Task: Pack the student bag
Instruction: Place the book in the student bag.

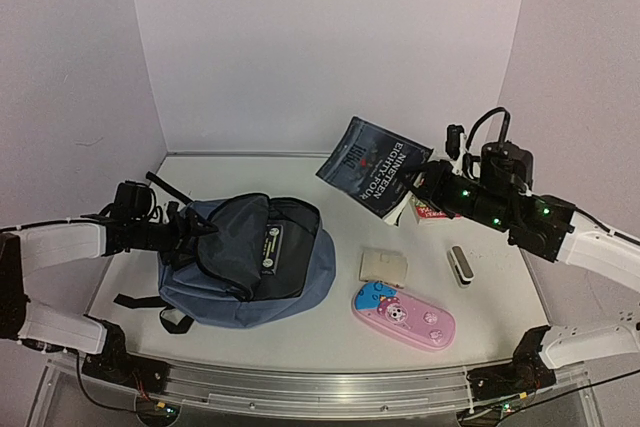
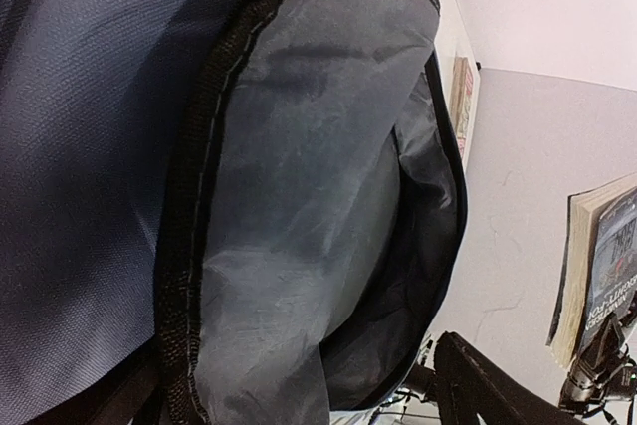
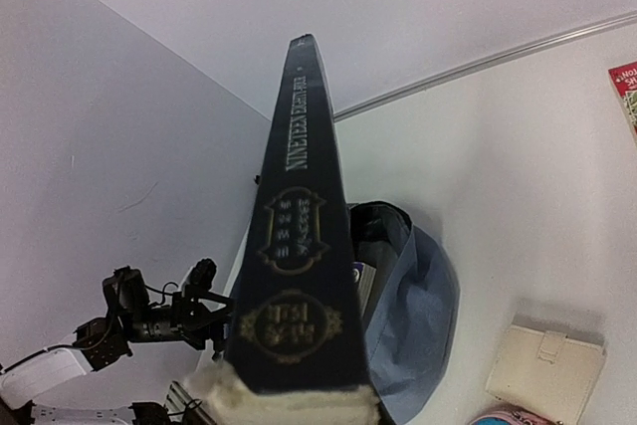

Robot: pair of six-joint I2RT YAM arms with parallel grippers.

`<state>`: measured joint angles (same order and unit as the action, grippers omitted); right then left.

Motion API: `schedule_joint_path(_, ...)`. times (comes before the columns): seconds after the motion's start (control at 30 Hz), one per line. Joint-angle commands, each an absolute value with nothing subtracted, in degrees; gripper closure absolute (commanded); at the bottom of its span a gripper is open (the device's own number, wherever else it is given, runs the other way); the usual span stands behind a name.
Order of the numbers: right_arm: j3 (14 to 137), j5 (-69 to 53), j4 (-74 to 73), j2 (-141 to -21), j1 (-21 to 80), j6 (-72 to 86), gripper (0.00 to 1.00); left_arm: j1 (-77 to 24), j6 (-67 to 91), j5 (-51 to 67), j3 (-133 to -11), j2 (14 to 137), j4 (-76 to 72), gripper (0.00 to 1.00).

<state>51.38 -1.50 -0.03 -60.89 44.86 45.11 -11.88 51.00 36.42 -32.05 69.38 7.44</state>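
Table (image 1: 500, 297): bag (image 1: 300, 277) lies flat on the left half, mouth gaping, grey lining showing. Left gripper (image 1: 195, 227) is at the bag's left rim, and its jaws are open, not gripping. Right gripper (image 1: 425, 187) is clamped on a dark book (image 1: 372, 162), held tilted in the air far right of the bag. Right of the bag on the table: pink case (image 1: 403, 315), beige wallet (image 1: 383, 266), small white gadget (image 1: 459, 266). Red booklet (image 1: 432, 213) lies under the right gripper.
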Motion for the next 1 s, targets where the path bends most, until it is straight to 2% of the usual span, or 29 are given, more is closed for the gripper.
schedule_joint_path(0.0, 52.4, -3.1, 10.1, -57.8, 44.6, 47.1, 1.0, -11.6, 51.2, 40.6, -33.1, 71.0, 1.7, 0.14)
schedule_joint_path(0.3, 52.8, -4.3, 11.2, -56.9, 44.6, 47.3, 1.0, -11.6, 50.6, 41.8, -33.4, 74.6, 0.3, 0.16)
schedule_joint_path(0.37, 52.5, -4.9, 11.2, -57.0, 44.6, 47.6, 1.0, -11.6, 50.3, 41.6, -33.4, 74.8, -1.6, 0.2)
schedule_joint_path(0.5, 51.3, -5.1, 12.0, -56.5, 44.6, 48.3, 1.0, -11.6, 47.0, 41.7, -34.8, 74.8, -1.5, 0.33)
schedule_joint_path(0.67, 50.2, -7.1, 12.7, -56.8, 44.7, 49.6, 1.0, -11.6, 42.8, 40.0, -37.8, 71.2, 2.1, 0.58)
schedule_joint_path(0.83, 48.7, -9.3, 13.8, -59.1, 44.6, 51.4, 1.0, -11.6, 38.4, 40.7, -41.8, 71.3, 7.6, 0.88)
schedule_joint_path(0.9, 47.6, -10.8, 15.7, -60.3, 44.6, 53.0, 1.0, -11.6, 37.0, 41.1, -42.9, 71.2, 9.3, 0.96)
schedule_joint_path(0.97, 46.7, -11.8, 17.4, -61.3, 44.6, 54.4, 1.0, -11.6, 36.0, 41.8, -45.2, 71.1, 11.4, 1.0)
